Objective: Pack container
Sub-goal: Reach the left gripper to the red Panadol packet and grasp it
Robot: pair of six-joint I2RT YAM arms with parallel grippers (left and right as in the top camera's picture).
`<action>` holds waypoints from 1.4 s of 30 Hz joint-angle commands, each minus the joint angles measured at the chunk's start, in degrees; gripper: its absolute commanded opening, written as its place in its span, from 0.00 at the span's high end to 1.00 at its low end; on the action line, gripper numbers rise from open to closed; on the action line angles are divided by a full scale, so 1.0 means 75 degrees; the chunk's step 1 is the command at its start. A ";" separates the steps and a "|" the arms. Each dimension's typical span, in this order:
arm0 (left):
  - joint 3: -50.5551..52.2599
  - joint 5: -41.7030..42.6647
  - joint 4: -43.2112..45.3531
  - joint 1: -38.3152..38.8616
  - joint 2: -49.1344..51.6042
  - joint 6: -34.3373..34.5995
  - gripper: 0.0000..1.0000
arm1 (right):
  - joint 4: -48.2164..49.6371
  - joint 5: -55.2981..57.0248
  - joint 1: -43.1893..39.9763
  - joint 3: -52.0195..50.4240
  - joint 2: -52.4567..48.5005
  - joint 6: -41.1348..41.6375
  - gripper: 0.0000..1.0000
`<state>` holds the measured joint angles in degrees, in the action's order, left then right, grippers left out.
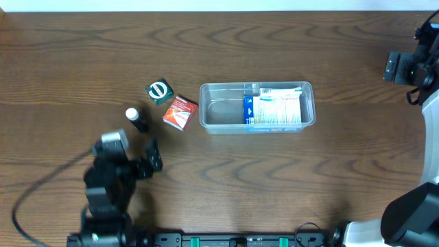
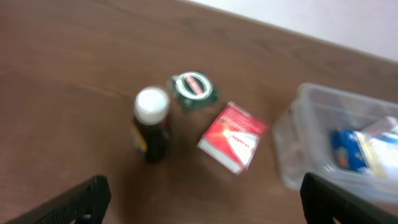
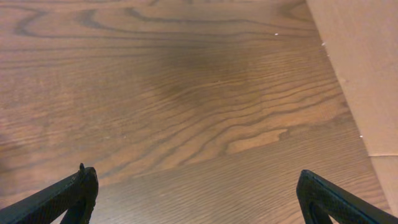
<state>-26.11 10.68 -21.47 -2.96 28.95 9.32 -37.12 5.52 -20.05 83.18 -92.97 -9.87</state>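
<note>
Nearest to the lens, the left fingers (image 2: pixel 202 190) stood spread wide and empty, hanging above the counter (image 1: pixel 274 41) just short of three loose items: a small dark bottle (image 2: pixel 151 124) with a white cap, standing upright; a green box (image 2: pixel 194 90) with a round white logo on top behind it; and a red-and-white box (image 2: pixel 233 135) lying beside both. The container (image 1: pixel 208 103) sat at the middle of the counter, just right of the box, with a blue-and-white packet (image 1: pixel 274 108) filling its right part and its left part bare. Over at the far right edge the right fingers (image 3: pixel 196 180) were also wide open, with only wood grain beneath them, well apart from everything. From where I stood, the bottle looked the likely next pick. It seemed tall and narrow, so a nudge could topple it. The fingers would do best to come straight down, straddle its body below the cap, close squarely, then lift clear before carrying it over the rim into the bare left part.
</note>
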 commanded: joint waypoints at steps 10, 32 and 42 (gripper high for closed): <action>-0.5919 0.2040 -0.3404 -0.0047 0.6653 -0.1317 0.02 | 0.0006 0.0035 -0.0032 0.0052 0.0009 0.0114 0.01; -0.6100 -0.0128 -0.1988 0.1434 0.8364 -0.3413 0.02 | 0.0006 0.0035 -0.0032 0.0052 0.0009 0.0114 0.01; -0.6100 -0.0111 -0.2008 0.1486 0.9547 -0.3348 0.02 | 0.0003 0.0035 -0.0032 0.0052 0.0009 0.0114 0.01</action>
<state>-71.05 11.09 -36.36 8.32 98.28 -15.20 -37.06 5.45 -20.05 83.20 -92.97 -9.85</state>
